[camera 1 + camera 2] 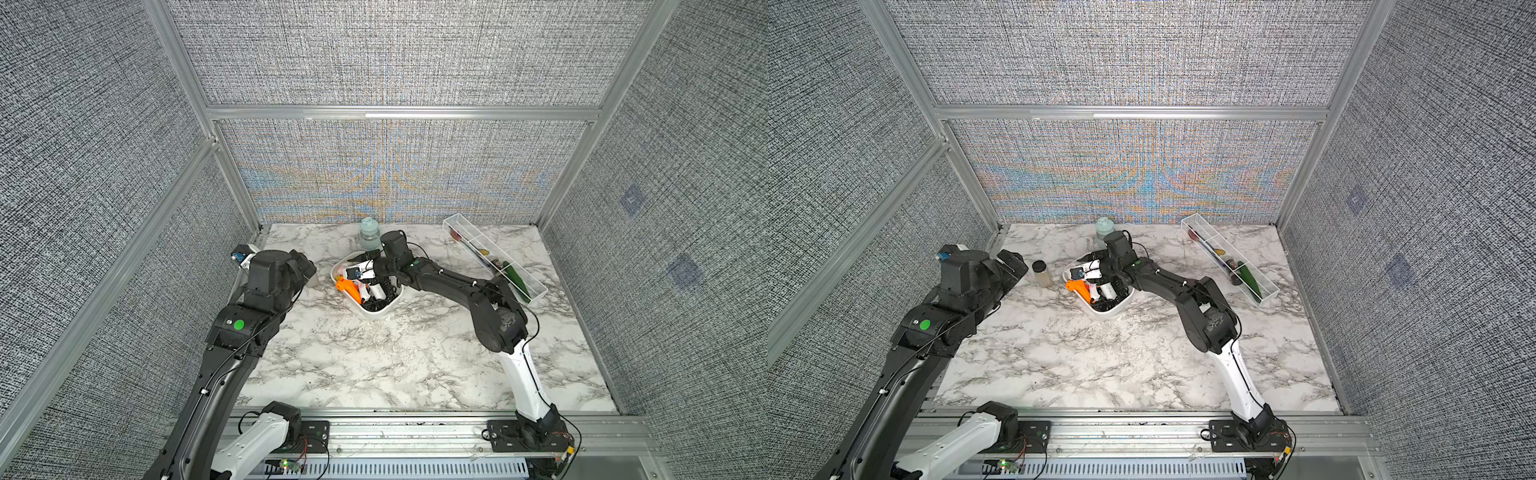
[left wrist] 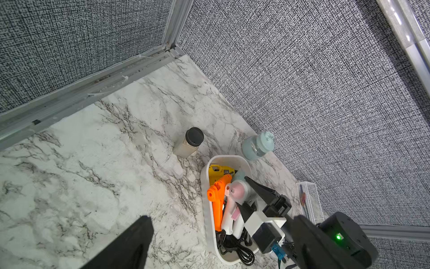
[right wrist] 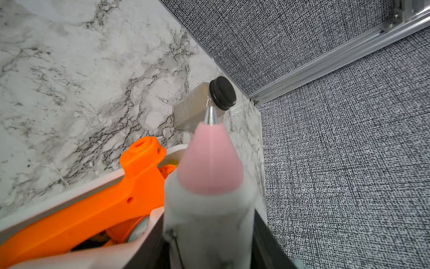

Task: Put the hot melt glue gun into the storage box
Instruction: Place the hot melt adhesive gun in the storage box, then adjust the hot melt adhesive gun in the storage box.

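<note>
The white storage box (image 1: 376,313) (image 1: 1109,311) (image 2: 206,209) sits at the table's back middle. Inside it lie an orange glue gun (image 2: 217,205) (image 3: 97,209), a yellow one (image 2: 218,171), a white one (image 2: 229,220) and black cords (image 2: 235,246). My right gripper (image 1: 353,270) (image 1: 1086,270) (image 2: 242,192) (image 3: 209,233) is shut on a pale hot melt glue gun with a pink nozzle (image 2: 237,189) (image 3: 209,163), over the guns in the box. Whether it rests on them I cannot tell. My left gripper (image 1: 305,268) (image 1: 1013,266) stands open and empty, left of the box; both fingers show.
A jar with a black lid (image 1: 1043,274) (image 2: 189,144) (image 3: 197,109) stands just left of the box. A pale teal bottle (image 1: 370,232) (image 2: 256,146) stands behind it by the back wall. A long clear divided tray (image 1: 494,257) lies at the back right.
</note>
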Robot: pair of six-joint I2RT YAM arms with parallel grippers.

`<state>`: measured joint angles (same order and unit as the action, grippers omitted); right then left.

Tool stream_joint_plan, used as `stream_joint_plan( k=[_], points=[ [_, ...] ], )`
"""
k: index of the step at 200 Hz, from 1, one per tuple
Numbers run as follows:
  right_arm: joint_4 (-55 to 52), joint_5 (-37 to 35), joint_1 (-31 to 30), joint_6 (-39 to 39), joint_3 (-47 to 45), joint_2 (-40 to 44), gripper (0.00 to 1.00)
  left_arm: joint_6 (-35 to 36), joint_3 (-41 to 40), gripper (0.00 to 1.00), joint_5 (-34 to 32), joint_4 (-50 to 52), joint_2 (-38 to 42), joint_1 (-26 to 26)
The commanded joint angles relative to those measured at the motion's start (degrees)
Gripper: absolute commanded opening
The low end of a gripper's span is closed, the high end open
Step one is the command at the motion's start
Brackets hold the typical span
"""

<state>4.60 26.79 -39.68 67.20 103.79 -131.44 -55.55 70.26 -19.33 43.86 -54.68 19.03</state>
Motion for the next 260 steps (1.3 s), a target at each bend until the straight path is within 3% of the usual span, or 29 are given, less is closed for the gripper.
stream_joint_plan(
  k=[1, 26, 38, 47, 52, 122, 187, 222, 260],
  points=[
    [-0.3, -2.4, 0.5, 2.9, 0.3, -1.3, 0.37, 0.5, 0.5, 0.97, 0.0, 0.9, -0.2, -0.1],
    [0.2, -2.7, 0.5, 3.5, 0.6, -1.8, 0.5, 0.4, 0.4, 0.97, -0.1, 1.1, -0.2, -0.1],
    [0.5, -2.9, 0.5, 3.7, 0.8, -1.9, 0.68, 0.4, 0.4, 0.97, -0.1, 1.1, -0.2, 0.0],
    [0.7, -3.2, 0.4, 4.0, 0.8, -2.0, 0.94, 0.4, 0.4, 0.97, -0.1, 1.1, -0.3, -0.1],
    [0.7, -3.3, 0.5, 4.1, 0.9, -2.0, 0.99, 0.4, 0.4, 0.97, 0.0, 1.2, -0.3, 0.0],
    [-2.4, -3.6, 0.0, 3.9, 3.6, -0.2, 0.99, 0.2, 0.1, 0.97, -0.1, 1.1, -0.3, 0.0],
    [-7.5, -0.7, -0.5, -2.3, 5.2, 5.3, 0.99, 1.2, -0.3, 0.97, 1.6, -0.4, -1.4, -0.1],
    [-7.6, 0.9, 1.8, -15.8, 3.0, 10.1, 0.99, 10.4, 4.4, 0.91, 8.8, -0.7, -9.7, 0.0],
    [-1.7, 3.6, 7.1, -40.2, -7.4, 19.9, 0.99, 23.7, 15.8, 0.8, 17.6, 0.9, -27.5, 0.0]
  ],
)
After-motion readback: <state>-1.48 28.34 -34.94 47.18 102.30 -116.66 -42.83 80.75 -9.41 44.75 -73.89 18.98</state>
